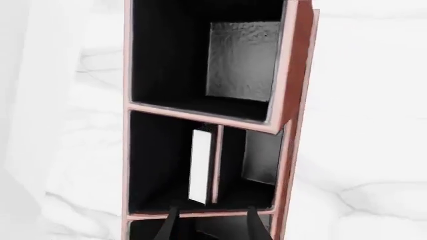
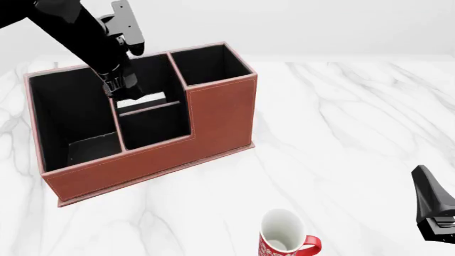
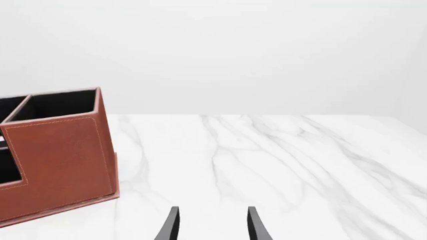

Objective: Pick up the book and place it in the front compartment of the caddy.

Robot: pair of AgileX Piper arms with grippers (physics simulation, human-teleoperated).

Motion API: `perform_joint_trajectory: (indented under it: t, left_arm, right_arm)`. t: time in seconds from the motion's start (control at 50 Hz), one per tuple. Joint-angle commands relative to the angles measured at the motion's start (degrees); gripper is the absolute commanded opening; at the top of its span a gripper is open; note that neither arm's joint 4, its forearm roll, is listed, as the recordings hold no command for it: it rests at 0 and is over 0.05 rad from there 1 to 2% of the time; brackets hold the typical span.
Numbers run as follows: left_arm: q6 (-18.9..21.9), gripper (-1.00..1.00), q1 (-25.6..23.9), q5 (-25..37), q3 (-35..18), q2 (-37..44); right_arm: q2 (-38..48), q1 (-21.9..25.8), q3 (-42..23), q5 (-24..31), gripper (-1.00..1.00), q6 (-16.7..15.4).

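Both fingers open; book [image 1: 199, 166] upright in caddy [image 2: 213, 122] middle cell, prob. released

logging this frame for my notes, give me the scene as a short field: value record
scene: white marble table, simulator render
caddy: reddish-brown leather caddy, black lining, four cells, stepped-down front wall
book: black book with white page edges, standing upright inside a middle cell of the caddy, against the partition
left tool: left tool above the caddy, fingers apart, holding nothing, book not between them
right tool: right tool open, empty, low over bare table, away from the caddy
mug: red-and-white mug upright on the table, in front of the caddy
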Motion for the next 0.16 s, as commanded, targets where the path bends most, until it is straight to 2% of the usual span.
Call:
perform_joint_trajectory:
  t: [0.02, 0.16]
  left_arm:
    - [0.92, 1.00, -1.05, -0.83, 7.33, -8.36]
    - [0.67, 1.00, -2.36, -1.86, 12.40, -14.27]
  right_arm:
    - [-0.13, 0.02, 0.05, 0.07, 1.00, 0.02]
    - [-0.12, 0.00, 0.05, 0.07, 1.00, 0.02]
